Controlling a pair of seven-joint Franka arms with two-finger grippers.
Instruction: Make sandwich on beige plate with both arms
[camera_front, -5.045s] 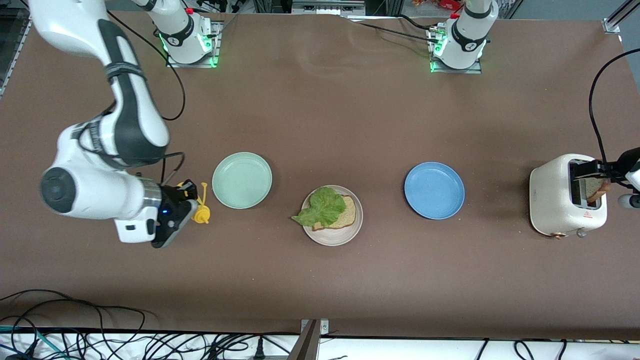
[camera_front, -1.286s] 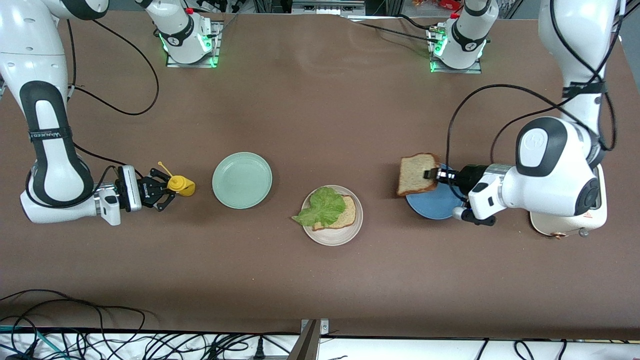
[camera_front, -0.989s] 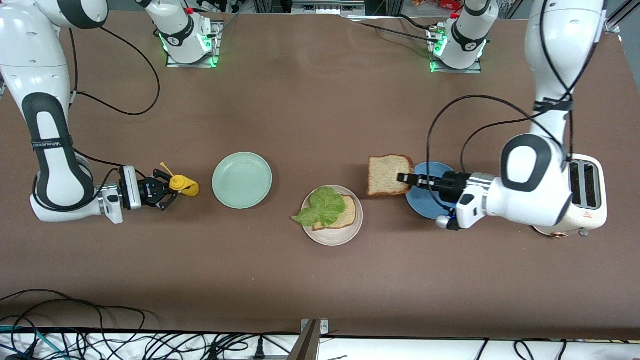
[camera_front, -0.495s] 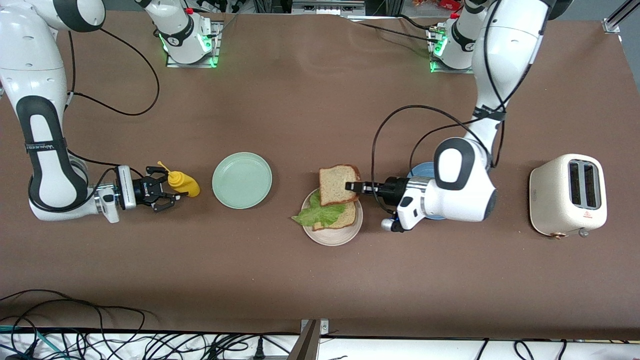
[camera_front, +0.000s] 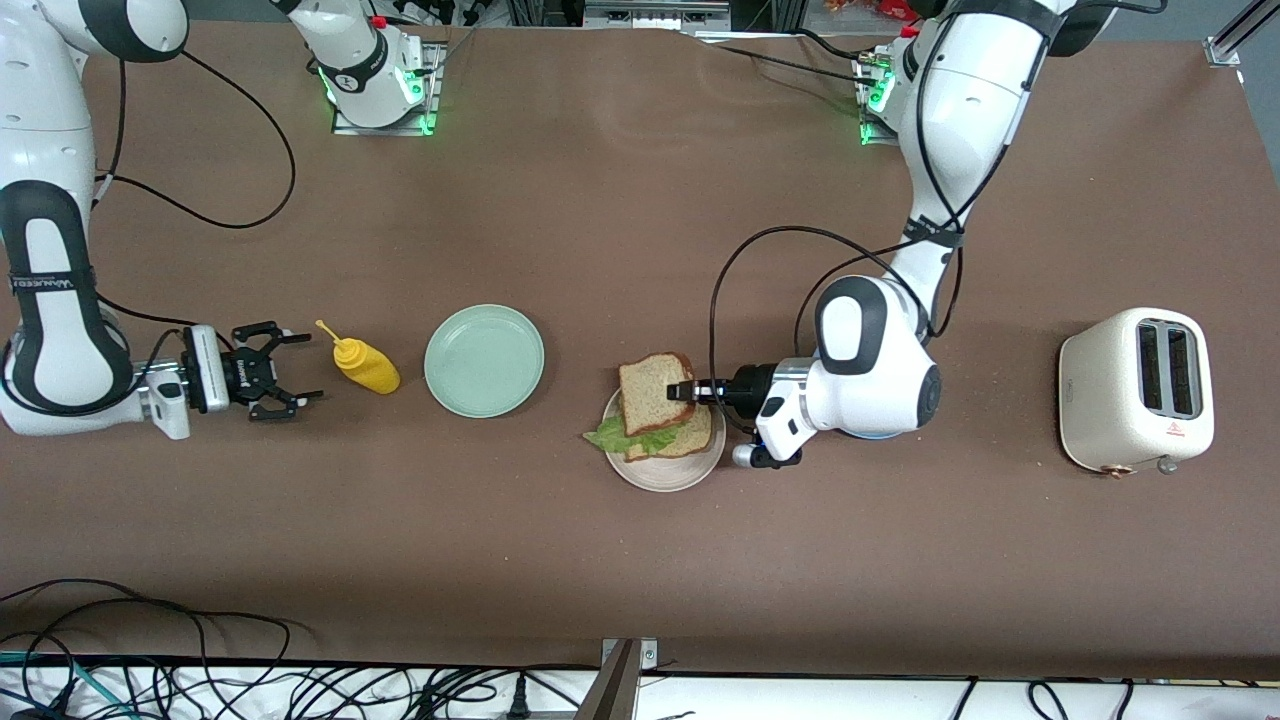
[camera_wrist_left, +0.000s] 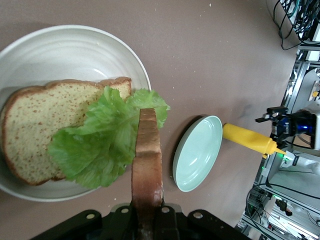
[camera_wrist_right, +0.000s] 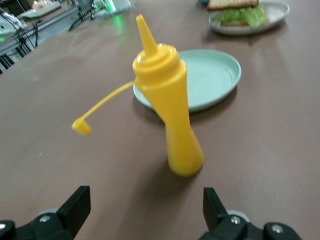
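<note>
Left gripper (camera_front: 686, 391) clenched on top bread slice (camera_front: 655, 379) over lettuce (camera_front: 630, 437) and lower slice (camera_wrist_left: 40, 130) on beige plate (camera_front: 665, 475) (blue plate mostly hidden under its wrist); right gripper (camera_front: 283, 371) spread wide, released, just beside upright mustard bottle (camera_front: 362, 365)

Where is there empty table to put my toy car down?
Bare table lies between the blue plate, mostly hidden under the left arm, and the toaster, and nearer the front camera than every plate. It's crowded at the beige plate, where the left claw holds bread.
</note>
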